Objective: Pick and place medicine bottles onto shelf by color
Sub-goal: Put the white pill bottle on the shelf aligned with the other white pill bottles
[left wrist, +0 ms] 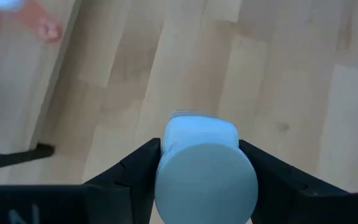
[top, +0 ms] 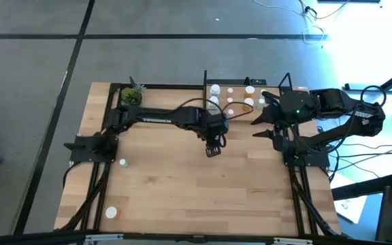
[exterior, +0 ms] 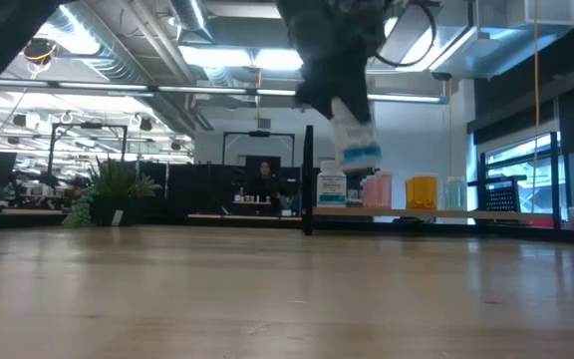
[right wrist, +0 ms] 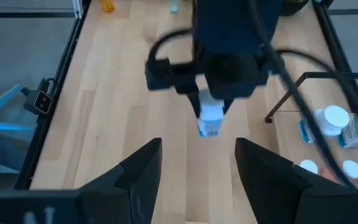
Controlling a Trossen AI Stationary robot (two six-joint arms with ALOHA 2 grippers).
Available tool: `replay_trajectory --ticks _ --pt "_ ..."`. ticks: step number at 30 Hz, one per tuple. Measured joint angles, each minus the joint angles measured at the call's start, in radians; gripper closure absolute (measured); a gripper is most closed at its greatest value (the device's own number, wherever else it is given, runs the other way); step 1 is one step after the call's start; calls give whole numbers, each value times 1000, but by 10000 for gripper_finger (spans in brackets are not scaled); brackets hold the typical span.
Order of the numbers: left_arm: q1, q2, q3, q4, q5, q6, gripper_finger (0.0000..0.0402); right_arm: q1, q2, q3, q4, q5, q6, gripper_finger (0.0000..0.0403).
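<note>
Above the mid-table, the left gripper (top: 213, 148) clamps a white medicine bottle (exterior: 355, 140) held clear of the tabletop (top: 182, 190), while the right gripper (top: 262, 122), fingers spread wide, waits beside the shelf (exterior: 446, 213) at the far edge.

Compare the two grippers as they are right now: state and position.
The left gripper is shut on a white bottle with a blue label, carried above the table; the right gripper is open and empty. The left gripper is out over mid-table, while the right gripper waits beside the shelf. Both have dark fingers.
</note>
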Motion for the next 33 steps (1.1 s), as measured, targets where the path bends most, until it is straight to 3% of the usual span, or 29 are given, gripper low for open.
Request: replay_trajectory --ticks 15,33 --pt "0 130 2 66 -2 21 214 1 0 0 -23 -36 0 198" --pt "-2 166 0 47 13 21 214 1 0 0 -20 -35 -2 198"
